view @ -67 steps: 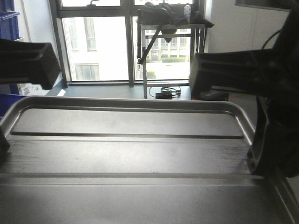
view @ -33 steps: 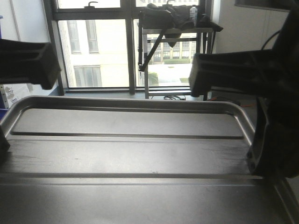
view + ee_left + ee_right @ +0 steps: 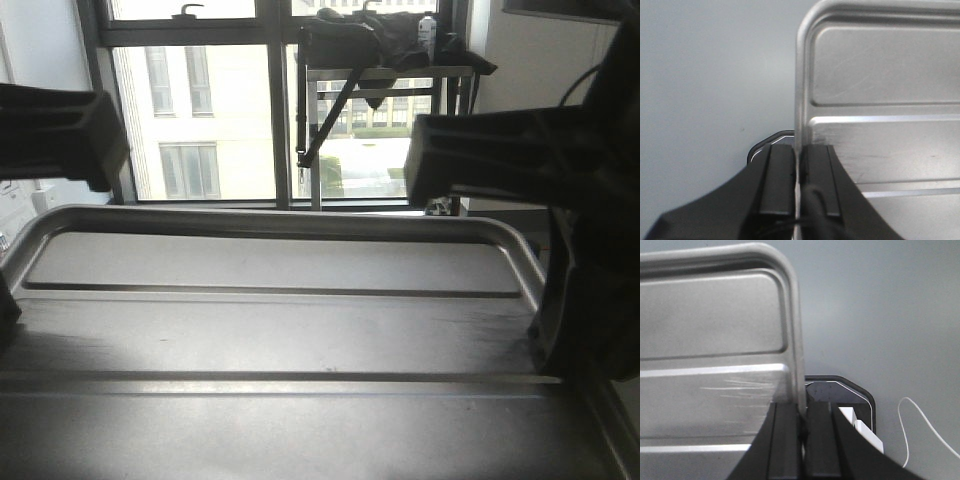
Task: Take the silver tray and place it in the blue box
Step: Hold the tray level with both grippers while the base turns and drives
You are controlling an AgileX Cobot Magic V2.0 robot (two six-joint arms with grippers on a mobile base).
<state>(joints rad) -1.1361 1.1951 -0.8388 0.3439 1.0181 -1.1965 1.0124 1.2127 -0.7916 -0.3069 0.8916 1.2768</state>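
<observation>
The silver tray (image 3: 280, 330) fills the lower half of the front view and is held level above the floor. My left gripper (image 3: 799, 147) is shut on the tray's left rim (image 3: 800, 90). My right gripper (image 3: 802, 410) is shut on the tray's right rim (image 3: 797, 340). In the front view the right gripper (image 3: 560, 340) shows as a dark shape at the tray's right edge. The left one is mostly cut off at the left border. The tray's recessed bottom (image 3: 710, 315) with its ridges shows in both wrist views. The blue box is out of view.
A window wall (image 3: 200, 110) stands ahead, with a metal rack (image 3: 380, 60) carrying dark items in front of it. The grey floor (image 3: 715, 75) lies below the tray. A black base corner (image 3: 850, 395) and a white cable (image 3: 920, 425) lie under the right gripper.
The background has shifted: the window and rack have moved slightly down and look larger, and the blue crates at the left edge have left the view. The tray and both grips look unchanged.
</observation>
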